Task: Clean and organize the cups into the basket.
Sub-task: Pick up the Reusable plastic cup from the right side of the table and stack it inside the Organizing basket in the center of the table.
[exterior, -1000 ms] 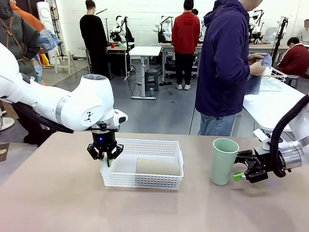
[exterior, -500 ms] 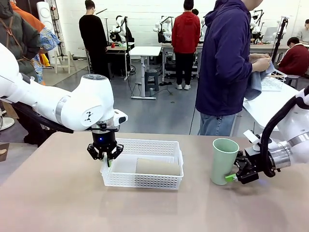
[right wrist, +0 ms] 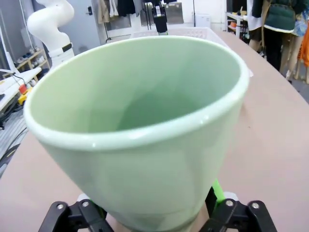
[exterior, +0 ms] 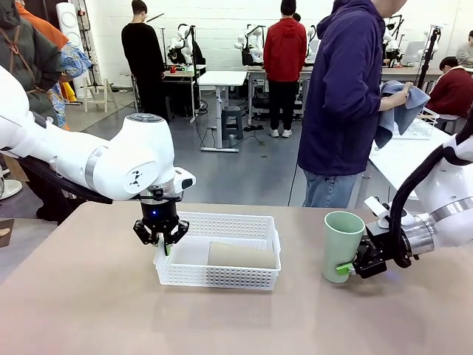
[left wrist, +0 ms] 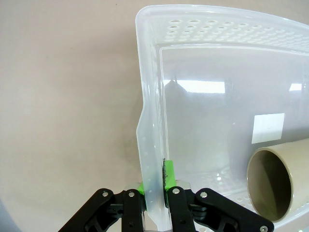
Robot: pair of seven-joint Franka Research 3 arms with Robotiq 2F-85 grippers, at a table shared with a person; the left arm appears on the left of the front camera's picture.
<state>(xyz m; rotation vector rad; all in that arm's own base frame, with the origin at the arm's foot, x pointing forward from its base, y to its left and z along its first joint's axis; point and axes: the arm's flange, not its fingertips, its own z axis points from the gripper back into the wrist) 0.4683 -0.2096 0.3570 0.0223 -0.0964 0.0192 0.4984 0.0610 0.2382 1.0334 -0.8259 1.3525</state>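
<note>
the table carried the white basket left of centre. one tan cup lay on its side inside the basket, toward the right end. the green cup stood upright on the table, well right of the basket.

the left gripper was pinched on the basket's short left wall, one pad on each face. the right gripper had its jaws spread either side of the green cup's lower part; pad contact could not be confirmed.

step in hand, as judged: grasp the green cup for transfer to the basket.
- centre the cup between the pads before closing. it tapers toward the base, so a low grip may slip.
- close gently and lift straight up.
- keep the basket pinned while the cup goes in.
- aim for the free floor left of the tan cup.

view notes: the left wrist view showed the tan cup's open mouth and the pinch on the wall. the right wrist view showed the green cup's inside, apparently empty. the front view showed the gap between cup and basket.
</note>
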